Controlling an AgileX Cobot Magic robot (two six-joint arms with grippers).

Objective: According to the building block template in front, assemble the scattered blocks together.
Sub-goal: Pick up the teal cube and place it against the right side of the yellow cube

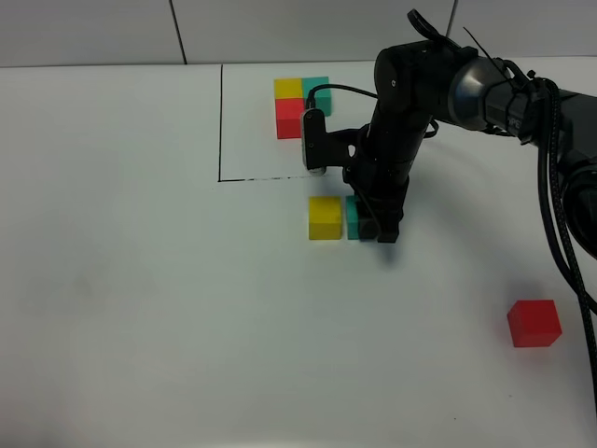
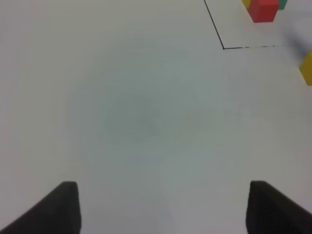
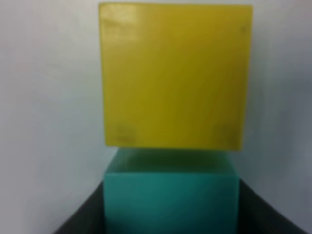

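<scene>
While the right gripper (image 1: 373,227) stands clamped on the teal block (image 1: 353,217), jaws flanking it on both sides in the right wrist view, the block sits on the table (image 1: 112,280) against or just beside the yellow block (image 1: 325,217); I cannot tell whether the seam is closed. Both lie just outside the black line (image 1: 220,121) that frames the template (image 1: 300,105), which shows yellow left, teal right, red below yellow. The red block (image 1: 534,323) lies well apart, toward the right edge, not yet placed. Left gripper (image 2: 163,207): fingers apart, nothing between them, over bare table. Risks, as judged: (1) letting go with any sideways drag pulls teal off yellow or twists it, leaving a gap or skew; (2) pressing further shoves the yellow block, since nothing braces it; (3) lifting out at a tilt, a finger may clip yellow; (4) bringing red in could knock the pair apart, as neither is fixed.
</scene>
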